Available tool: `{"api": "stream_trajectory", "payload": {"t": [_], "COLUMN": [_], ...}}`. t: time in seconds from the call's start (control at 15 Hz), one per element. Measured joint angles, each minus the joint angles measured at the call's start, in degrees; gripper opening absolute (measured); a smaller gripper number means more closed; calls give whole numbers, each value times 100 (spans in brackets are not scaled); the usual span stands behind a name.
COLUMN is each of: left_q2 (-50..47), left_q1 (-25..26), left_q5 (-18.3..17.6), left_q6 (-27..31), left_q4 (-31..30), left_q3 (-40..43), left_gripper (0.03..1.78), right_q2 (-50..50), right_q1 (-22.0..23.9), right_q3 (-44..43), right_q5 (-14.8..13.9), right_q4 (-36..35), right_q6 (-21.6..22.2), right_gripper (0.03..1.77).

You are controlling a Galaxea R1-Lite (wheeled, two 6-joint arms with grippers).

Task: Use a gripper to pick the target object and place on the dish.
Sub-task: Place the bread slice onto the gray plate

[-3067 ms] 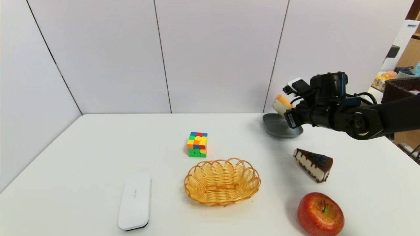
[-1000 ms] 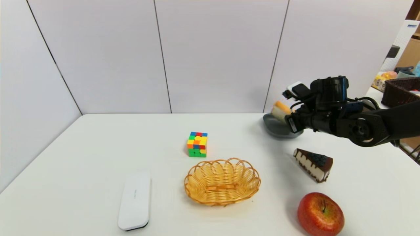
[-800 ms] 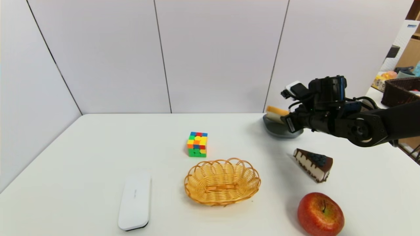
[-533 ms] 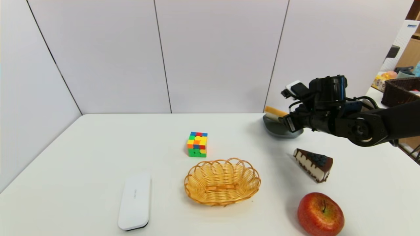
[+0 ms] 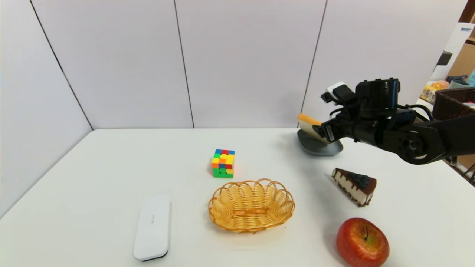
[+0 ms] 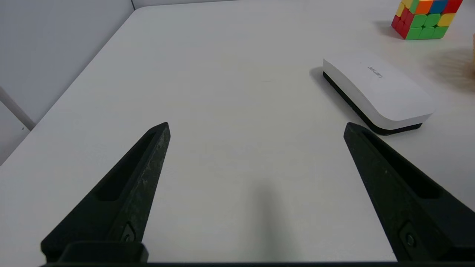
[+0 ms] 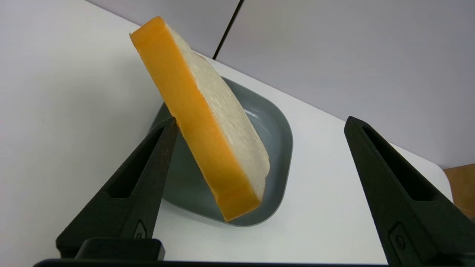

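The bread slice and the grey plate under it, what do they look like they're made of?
Bread slice: probably foam or soft plastic, not real bread; its crust is an even, smooth orange and the white face looks finely spongy. Plate: likely plastic or glazed ceramic; plain blue-grey with a soft sheen and a rounded rim. Looks alone can't settle either.

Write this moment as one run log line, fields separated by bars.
right gripper: open | bread slice: tilted, leaning on one finger | dish: under slice | left gripper: parked, open
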State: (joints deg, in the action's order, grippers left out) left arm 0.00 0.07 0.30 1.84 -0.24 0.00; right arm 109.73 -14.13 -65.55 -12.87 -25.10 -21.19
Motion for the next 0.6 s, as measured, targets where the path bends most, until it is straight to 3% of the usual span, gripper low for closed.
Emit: {"api": "stream_trajectory", "payload": {"t": [0.6], "left_q2": [0], "left_q1": [0], "left_q5": [-1], "left_q6": [0], "left_q4": [2], "left_q3": [0], "left_gripper": [169], "right_q2": [-433], "right_q1": [0], "right_q3": [397], "right_q5": [-7], "right_q4": [-50], "right_q6": [-6], "right_gripper": [166]}}
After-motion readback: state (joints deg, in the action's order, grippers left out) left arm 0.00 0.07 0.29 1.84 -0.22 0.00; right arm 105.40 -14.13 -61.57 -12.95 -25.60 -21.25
